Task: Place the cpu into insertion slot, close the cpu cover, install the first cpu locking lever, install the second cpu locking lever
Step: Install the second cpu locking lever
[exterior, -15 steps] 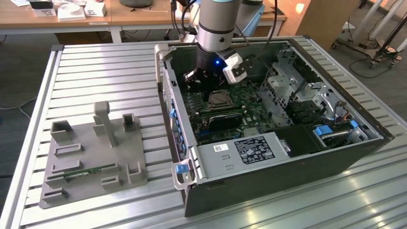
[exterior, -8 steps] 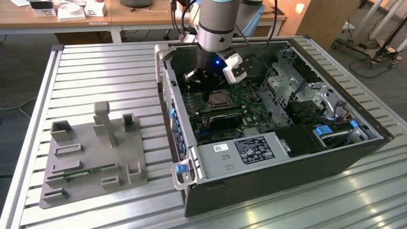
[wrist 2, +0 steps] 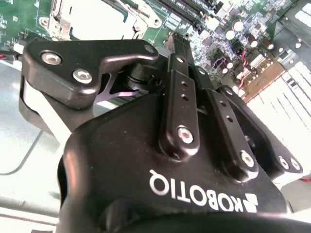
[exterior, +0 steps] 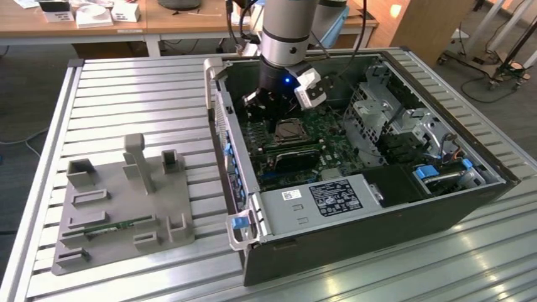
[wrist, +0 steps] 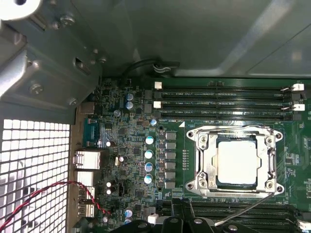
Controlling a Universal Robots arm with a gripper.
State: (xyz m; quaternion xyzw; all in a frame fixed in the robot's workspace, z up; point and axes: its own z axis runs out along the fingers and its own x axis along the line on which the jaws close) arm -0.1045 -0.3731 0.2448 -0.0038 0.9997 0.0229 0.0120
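Observation:
The cpu [wrist: 236, 162] lies flat in the insertion slot [wrist: 201, 162] on the green board, its silvery top showing through the window of the cpu cover [wrist: 268, 160], which lies down over it. One thin wire lever [wrist: 245, 209] sticks out slantwise from the socket's side nearest my gripper. Another lever [wrist: 233, 128] runs flat along the opposite side. My gripper [wrist: 179, 209] hangs shut and holding nothing just off that near side. In the exterior view the gripper [exterior: 256, 100] is inside the open case above the socket [exterior: 290, 131]. The second wrist view shows the gripper [wrist 2: 182, 39] beside the socket [wrist 2: 97, 19].
Long black memory slots [wrist: 228, 102] flank the socket. Case walls [exterior: 220, 119] and a drive cage [exterior: 394, 119] hem the arm in. A red and black wire [wrist: 58, 191] loops by the rear grille. A grey fixture [exterior: 122, 207] stands on the slatted table at the exterior view's left.

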